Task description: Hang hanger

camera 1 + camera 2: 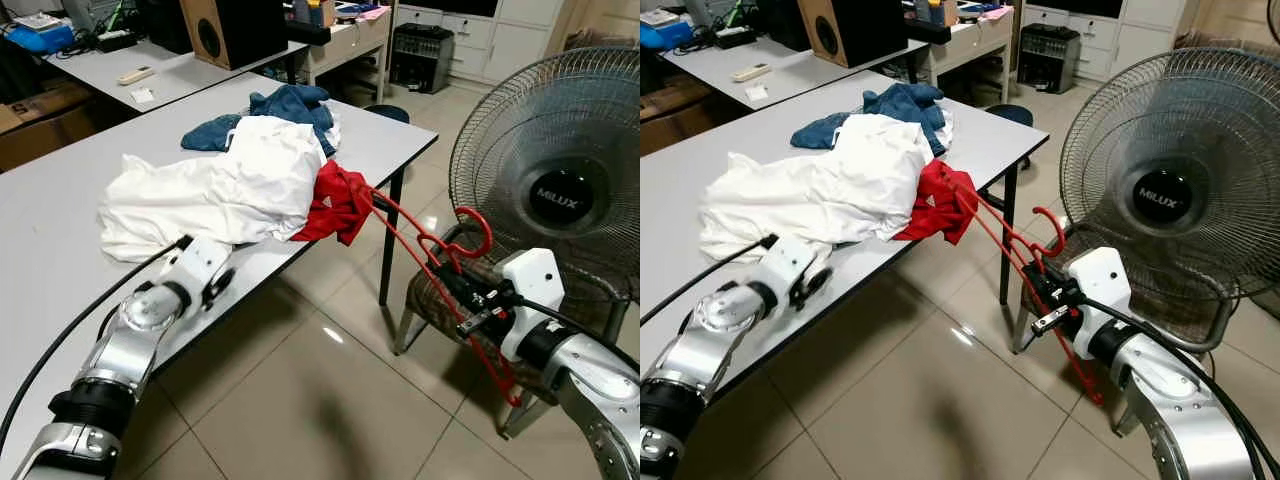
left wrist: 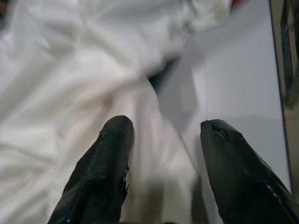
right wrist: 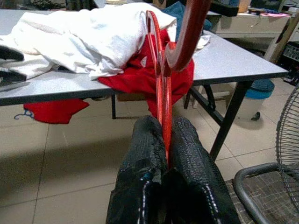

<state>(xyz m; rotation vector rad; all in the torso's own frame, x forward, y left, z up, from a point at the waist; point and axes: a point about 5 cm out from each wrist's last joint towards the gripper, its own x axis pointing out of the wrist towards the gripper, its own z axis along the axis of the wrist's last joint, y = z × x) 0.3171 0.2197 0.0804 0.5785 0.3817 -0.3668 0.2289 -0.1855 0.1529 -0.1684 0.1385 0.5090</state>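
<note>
A red plastic hanger (image 1: 420,240) is held off the table's corner by my right gripper (image 1: 447,272), which is shut on its frame just below the hook (image 3: 184,37). One arm of the hanger is in front of a red garment (image 1: 335,203) that drapes over the table edge. My left gripper (image 2: 163,135) is open, moving just above the grey table (image 1: 60,200) with its fingertips against a heap of white cloth (image 1: 215,185). Blue clothing (image 1: 280,110) lies behind the white heap.
A standing fan (image 1: 560,180) and a metal-framed chair (image 1: 440,300) stand close to my right arm. A second desk with a speaker (image 1: 235,30) is at the back. Tiled floor (image 1: 300,400) lies open below the table edge. Another red cloth (image 3: 56,112) lies on the floor under the table.
</note>
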